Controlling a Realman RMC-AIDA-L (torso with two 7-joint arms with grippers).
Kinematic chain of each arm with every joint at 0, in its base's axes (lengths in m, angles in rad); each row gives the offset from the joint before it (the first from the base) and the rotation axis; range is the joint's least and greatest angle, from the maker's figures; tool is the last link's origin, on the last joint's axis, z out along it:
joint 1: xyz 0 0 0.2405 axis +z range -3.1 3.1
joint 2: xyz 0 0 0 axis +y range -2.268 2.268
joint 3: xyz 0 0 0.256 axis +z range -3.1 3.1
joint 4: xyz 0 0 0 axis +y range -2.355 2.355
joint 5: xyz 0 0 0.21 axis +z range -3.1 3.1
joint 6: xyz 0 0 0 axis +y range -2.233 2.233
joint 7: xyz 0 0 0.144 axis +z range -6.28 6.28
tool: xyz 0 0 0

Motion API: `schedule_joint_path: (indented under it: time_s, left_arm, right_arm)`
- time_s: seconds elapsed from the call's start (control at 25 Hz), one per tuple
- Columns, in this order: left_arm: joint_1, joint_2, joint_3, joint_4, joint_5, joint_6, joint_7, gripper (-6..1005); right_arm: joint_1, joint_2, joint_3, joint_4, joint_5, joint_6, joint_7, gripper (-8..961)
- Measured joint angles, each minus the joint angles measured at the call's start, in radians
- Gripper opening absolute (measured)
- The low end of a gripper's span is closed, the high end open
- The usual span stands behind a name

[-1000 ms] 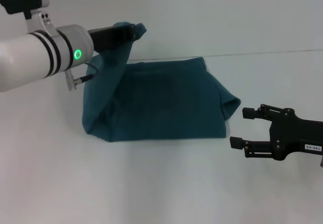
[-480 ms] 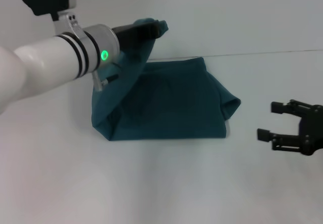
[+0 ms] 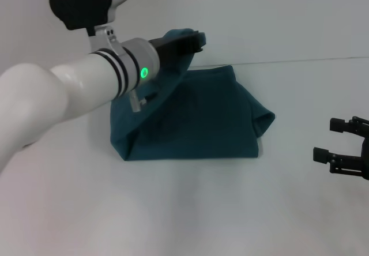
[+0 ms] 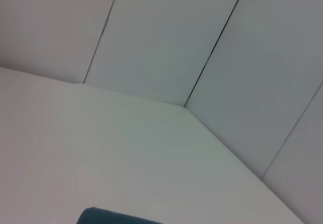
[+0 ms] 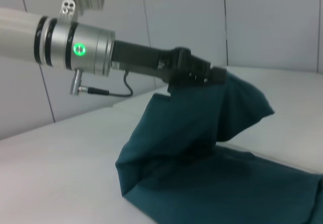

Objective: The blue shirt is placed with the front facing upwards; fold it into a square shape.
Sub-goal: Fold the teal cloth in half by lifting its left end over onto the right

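Note:
The blue shirt [image 3: 202,117] lies partly folded on the white table, plain cloth facing up. Its left edge is raised off the table in a peak, and my left gripper [image 3: 193,40] is shut on that peak above the shirt's back left part. From the right wrist view, the same left gripper [image 5: 212,75] pinches the lifted cloth, which drapes down to the flat part of the shirt [image 5: 217,178]. A sliver of the shirt [image 4: 116,217] shows in the left wrist view. My right gripper [image 3: 326,139] hangs open and holds nothing, well to the right of the shirt.
The white table [image 3: 184,210] runs wide in front of the shirt and on both sides. A pale panelled wall [image 3: 277,14] stands behind the table's back edge. My left forearm [image 3: 75,94] crosses above the table's left side.
My left gripper has carried the lifted shirt edge to the right, over the shirt. The right gripper has drawn back to the right, away from the shirt.

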Motion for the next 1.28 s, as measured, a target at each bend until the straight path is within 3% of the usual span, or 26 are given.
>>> schedule_joint_path:
  time_s: [0.48, 1.28]
  left_arm:
    - [-0.088, 0.000, 0.148, 0.101, -0.129, -0.152, -0.001, 38]
    - [-0.181, 0.000, 0.294, 0.173, -0.245, -0.258, -0.011, 40]
  right_arm:
    - [-0.006, -0.001, 0.104, -0.031, -0.070, -0.041, 0.018, 927]
    - [-0.013, -0.001, 0.114, -0.043, -0.086, -0.042, 0.025, 927]
